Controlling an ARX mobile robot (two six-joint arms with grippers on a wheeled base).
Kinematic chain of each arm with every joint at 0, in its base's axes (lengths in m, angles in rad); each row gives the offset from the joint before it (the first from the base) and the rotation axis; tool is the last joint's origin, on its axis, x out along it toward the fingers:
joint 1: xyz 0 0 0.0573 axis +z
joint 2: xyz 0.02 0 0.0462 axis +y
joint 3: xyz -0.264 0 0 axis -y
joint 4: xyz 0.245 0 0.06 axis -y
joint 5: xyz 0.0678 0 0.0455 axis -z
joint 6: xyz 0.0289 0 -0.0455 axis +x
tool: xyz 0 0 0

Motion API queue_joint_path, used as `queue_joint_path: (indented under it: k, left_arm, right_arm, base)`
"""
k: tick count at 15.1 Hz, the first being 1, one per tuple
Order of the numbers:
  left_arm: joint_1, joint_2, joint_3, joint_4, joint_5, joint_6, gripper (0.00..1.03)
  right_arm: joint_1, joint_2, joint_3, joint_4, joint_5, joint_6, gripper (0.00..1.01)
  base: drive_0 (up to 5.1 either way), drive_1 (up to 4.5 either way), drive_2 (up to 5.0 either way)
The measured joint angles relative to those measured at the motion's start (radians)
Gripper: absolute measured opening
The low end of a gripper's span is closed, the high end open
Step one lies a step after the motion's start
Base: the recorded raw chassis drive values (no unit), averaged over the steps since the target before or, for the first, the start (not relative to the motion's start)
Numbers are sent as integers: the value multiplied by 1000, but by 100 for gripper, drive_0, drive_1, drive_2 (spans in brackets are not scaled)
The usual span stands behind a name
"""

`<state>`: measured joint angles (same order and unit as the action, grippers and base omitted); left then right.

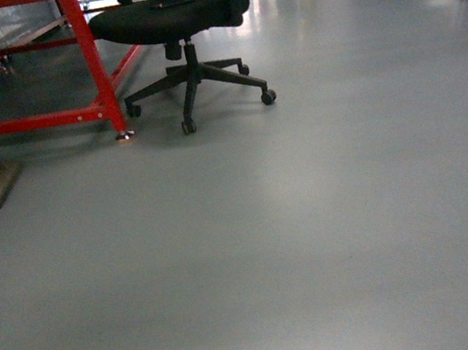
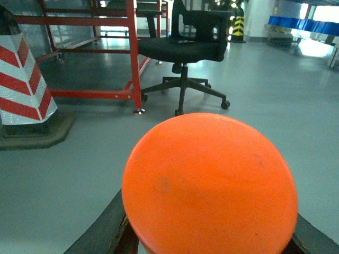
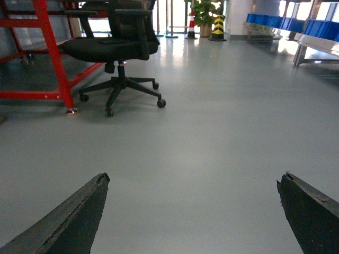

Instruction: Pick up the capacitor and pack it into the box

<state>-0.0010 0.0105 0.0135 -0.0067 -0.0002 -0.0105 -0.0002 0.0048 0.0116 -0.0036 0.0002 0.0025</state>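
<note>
no box in any view, so nothing shows as packed; judging by that, the drop-off is all still to do. the left gripper (image 2: 212, 241) has an orange disc (image 2: 210, 185) filling its wrist view, dark fingers poking out at both lower edges of it, so it looks clamped on that disc. likely the capacitor, can't confirm. the right gripper (image 3: 193, 211) is wide apart and empty, only floor (image 1: 317, 242) between its two fingertips. neither arm shows in the head view.

materials: disc face is smooth matte orange, round, faint scuff near the middle. fingers (image 3: 74, 217) are black, wedge-shaped, rough and worn at the edges. floor is glossy grey, reflective. ahead: black office chair (image 1: 177, 23) with five-star caster base, red painted steel frame (image 1: 87, 47), red-white striped bollard (image 2: 24, 79) on a dark base. blue bins (image 3: 312, 26) far right on racks.
</note>
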Motion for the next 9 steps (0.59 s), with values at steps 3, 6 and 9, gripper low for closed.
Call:
queue_joint_path:
  k: [3,6,9]
  left_arm:
    - [0,0,0,0,0,0,44]
    - [0,0,0,2,0,0,44]
    - [0,0,0,0,0,0,44]
  right_arm:
    - [0,0,0,-3,0,0,98]
    - [0,0,0,-1,0,0,98]
    - [0,0,0,-2,0,0,98]
  base:
    - [-508,237,237]
    - [-514,232,232]
    - [-495,250,250]
